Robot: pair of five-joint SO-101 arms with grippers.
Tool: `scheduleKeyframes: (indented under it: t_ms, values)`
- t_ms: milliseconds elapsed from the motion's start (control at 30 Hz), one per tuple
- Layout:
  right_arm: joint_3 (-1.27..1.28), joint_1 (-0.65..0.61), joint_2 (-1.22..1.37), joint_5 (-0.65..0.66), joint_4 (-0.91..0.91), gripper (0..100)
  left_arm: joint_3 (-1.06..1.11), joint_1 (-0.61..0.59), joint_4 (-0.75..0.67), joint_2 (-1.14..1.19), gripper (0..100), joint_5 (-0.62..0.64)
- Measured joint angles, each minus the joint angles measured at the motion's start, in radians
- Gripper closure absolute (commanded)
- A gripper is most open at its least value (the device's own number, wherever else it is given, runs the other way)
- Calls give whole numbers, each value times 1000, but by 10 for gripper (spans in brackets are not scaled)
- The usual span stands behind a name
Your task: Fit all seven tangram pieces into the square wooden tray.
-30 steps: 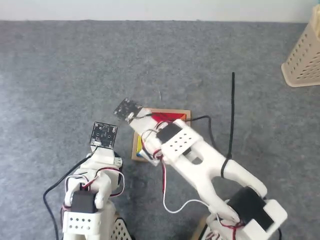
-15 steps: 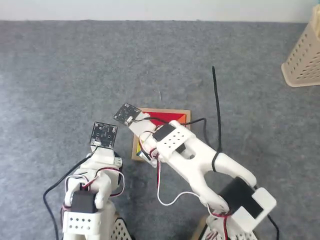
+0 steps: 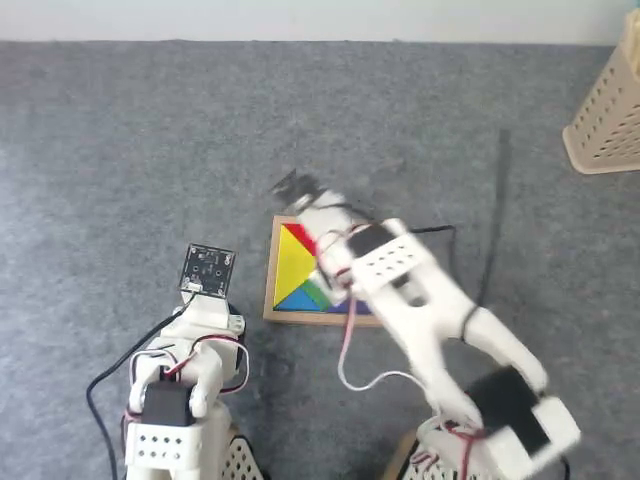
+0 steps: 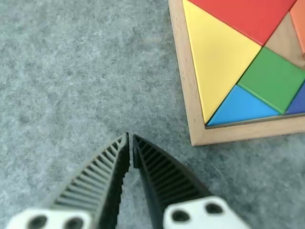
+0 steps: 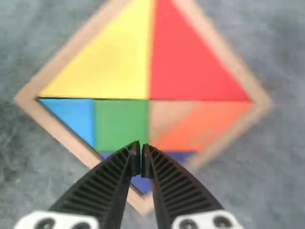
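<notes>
Fingers pressed together and holding nothing, the right gripper hangs above the square wooden tray. Its tips sit over the seam between the green square and a tan patch; whether that patch is a piece or bare tray floor cannot be told.

The right wrist view takes in nearly the whole tray: yellow triangle, red triangle, blue triangle, orange piece, and a dark blue piece partly under the fingers.

In the high view the right arm covers the tray's right half.

The left gripper, likewise closed and empty, sits low over the grey carpet, just beside a tray corner and near the blue triangle.

The tray lies flat on the carpet ahead of both arms, its sides square to the table's far edge. The yellow triangle's long side runs along the left rim, its point toward the centre. The red triangle's long side runs along the far rim.
</notes>
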Motion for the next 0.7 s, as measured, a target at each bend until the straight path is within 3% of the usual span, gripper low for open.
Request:
scheduleKeyframes:
  t_ms: [233, 700]
  values:
    - [232, 193, -483, -15, 109, 991, 0, 0, 0, 0, 988, 0]
    - [930, 701, -1448, 324, 253, 990, 0, 0, 0, 0, 988, 0]
